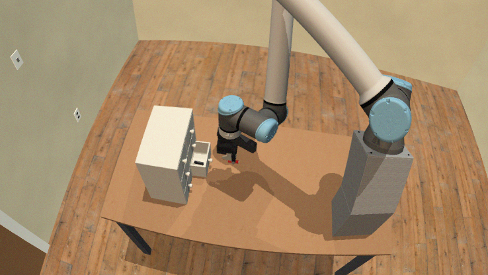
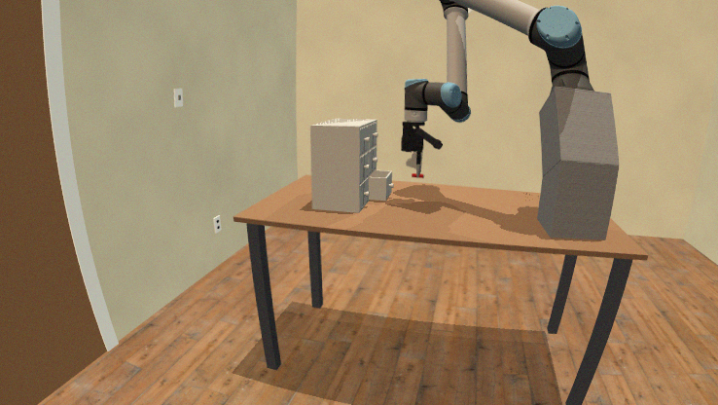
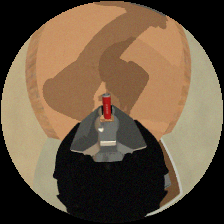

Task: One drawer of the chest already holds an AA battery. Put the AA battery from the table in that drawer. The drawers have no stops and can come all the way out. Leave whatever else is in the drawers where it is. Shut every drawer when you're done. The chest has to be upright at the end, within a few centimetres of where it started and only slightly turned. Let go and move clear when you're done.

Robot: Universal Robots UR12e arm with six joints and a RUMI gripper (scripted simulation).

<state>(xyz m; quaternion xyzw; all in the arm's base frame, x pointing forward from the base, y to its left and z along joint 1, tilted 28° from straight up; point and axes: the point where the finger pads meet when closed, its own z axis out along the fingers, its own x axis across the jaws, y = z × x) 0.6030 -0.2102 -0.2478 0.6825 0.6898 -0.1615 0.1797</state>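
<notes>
My gripper (image 1: 233, 161) (image 2: 417, 175) (image 3: 106, 106) is shut on a red AA battery (image 1: 236, 161) (image 2: 413, 175) (image 3: 106, 104), held level above the table, to the right of the open drawer in the top and exterior views. The white chest (image 1: 165, 136) (image 2: 335, 165) stands upright at the left of the table. One bottom drawer (image 1: 199, 171) (image 2: 378, 189), on the far side, is pulled out. A dark battery (image 1: 198, 162) lies inside it in the top view. The other drawers look shut. The chest is not seen in the wrist view.
The table (image 1: 211, 225) (image 2: 452, 236) carries the chest and the arm's grey pedestal (image 1: 372, 191) (image 2: 578, 196) at the right. Small white knobs stick out from the drawer fronts, one on the open drawer's front. The arm comes down from above, at the far side of the table.
</notes>
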